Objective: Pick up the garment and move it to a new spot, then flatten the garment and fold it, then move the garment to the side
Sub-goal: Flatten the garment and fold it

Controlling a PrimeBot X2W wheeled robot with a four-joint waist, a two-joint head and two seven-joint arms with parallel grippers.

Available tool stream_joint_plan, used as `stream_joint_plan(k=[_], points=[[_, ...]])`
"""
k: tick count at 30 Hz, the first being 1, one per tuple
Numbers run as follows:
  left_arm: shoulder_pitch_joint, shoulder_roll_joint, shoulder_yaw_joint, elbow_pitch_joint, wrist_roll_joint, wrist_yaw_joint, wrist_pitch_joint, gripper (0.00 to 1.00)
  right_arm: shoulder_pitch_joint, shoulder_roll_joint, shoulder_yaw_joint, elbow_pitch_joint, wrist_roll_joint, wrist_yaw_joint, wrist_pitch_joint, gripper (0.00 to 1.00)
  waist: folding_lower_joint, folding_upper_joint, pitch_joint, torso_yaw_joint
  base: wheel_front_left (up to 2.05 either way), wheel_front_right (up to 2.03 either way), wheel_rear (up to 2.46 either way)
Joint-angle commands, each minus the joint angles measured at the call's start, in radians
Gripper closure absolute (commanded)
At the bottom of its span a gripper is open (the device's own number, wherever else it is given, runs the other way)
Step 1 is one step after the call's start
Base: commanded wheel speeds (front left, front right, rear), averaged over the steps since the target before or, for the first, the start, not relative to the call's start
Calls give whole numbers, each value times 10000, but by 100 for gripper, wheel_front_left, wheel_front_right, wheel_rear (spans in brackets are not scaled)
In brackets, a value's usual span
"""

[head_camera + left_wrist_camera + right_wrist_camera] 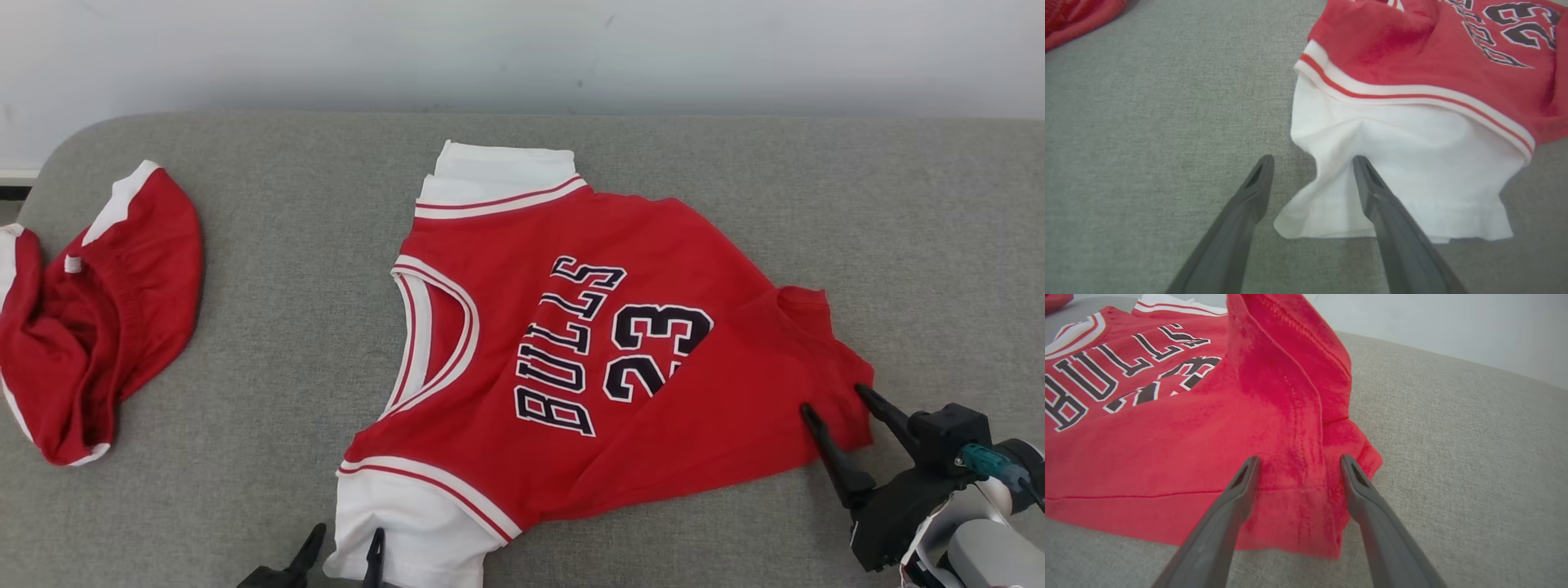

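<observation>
A red garment [620,351] with black "BULLS 23" lettering and white sleeves lies spread on the grey cushioned surface [277,245], its hem corner on the right rumpled. My left gripper [341,543] is open at the bottom edge, one finger over the near white sleeve [1404,163], the other on bare fabric; in the left wrist view my left gripper [1312,161] straddles the sleeve's left edge. My right gripper [831,396] is open over the red hem corner [1298,473]; in the right wrist view my right gripper [1298,462] spans a raised fold of it.
A second red and white piece of clothing [90,318] lies crumpled at the far left edge of the surface. A pale wall [522,49] runs behind. Bare grey surface extends right of the garment [939,245] and between the two clothes.
</observation>
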Motion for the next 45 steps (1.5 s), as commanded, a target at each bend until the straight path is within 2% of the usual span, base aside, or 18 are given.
stream_joint_plan(k=[1, 4, 5, 6, 7, 12, 18, 25, 28, 29, 33, 37, 40, 43, 45], points=[[-173, -20, -42, 114, -34, -51, -6, 0, -150, -81, 232, 119, 181, -27, -6, 0, -1, -1, 76, 86, 0, 0, 0], [-286, -32, -134, 311, -142, -63, -6, 0, -207, -158, 612, 114, 416, -27, -5, 0, -1, -1, 95, 104, 0, 0, 0], [-295, -40, -171, 383, -190, -82, -6, 34, -208, -194, 701, 115, 491, -27, -6, 55, -1, -1, 93, 97, 0, 0, 0], [-334, -46, -201, 408, -246, -102, -6, 85, -217, -218, 774, 111, 541, -27, -6, 100, -1, -1, 87, 88, 0, 0, 0], [-352, -52, -249, 442, -290, -123, -6, 100, -226, -225, 851, 42, 573, -27, -6, 100, -1, -1, 74, 78, 0, 0, 0], [-405, -62, -340, 112, -797, -180, -6, 100, 29, -300, 831, -401, 646, -27, -6, 100, -1, -1, -79, 3, 0, 0, 0], [-629, -75, -227, -898, -1399, -221, -6, 100, 279, -400, 701, -1454, 850, -27, -6, 100, -1, -1, -284, -211, 0, 0, 0], [-1930, 138, -268, -1484, -1750, -217, -6, 100, -395, -540, 700, -2393, 1437, -27, -5, 100, -1, -1, -278, -512, 0, 0, 0], [-3180, 370, -466, -1322, -2097, -220, 53, 100, -1117, -582, 540, -2713, 1992, -27, -6, 100, -1, -1, -47, -671, 0, 0, 0], [-4278, 560, -434, -1169, -2437, -221, 205, 100, -1715, -587, 402, -2865, 2446, -27, -6, 100, -1, -1, 277, -784, 0, 0, 0], [-6818, 823, -526, -806, -2742, -222, 739, 100, -3253, -700, 196, -2981, 3591, -27, 96, 100, -1, -1, 1267, -981, 0, 0, 0], [-9486, 723, -540, -271, -3037, -223, 1369, 100, -5098, -941, -117, -2927, 4981, -26, 796, 100, -1, -1, 2463, -1068, 0, 0, 0], [-11530, 760, -591, 269, -2920, -209, 1699, 100, -6631, -1108, -275, -2797, 5426, -26, 1196, 100, -1, -1, 3288, -1166, 0, 0, 0], [-13370, 706, -708, 942, -2776, -208, 1926, 100, -8148, -1209, -258, -2467, 5395, -26, 1480, 100, -1, -1, 3906, -1292, 0, 0, 0], [-14621, 725, -754, 1469, -2705, -164, 2001, 100, -9187, -1055, -358, -2013, 5438, -26, 1591, 100, -1, -1, 4216, -1406, 0, 0, 0]])
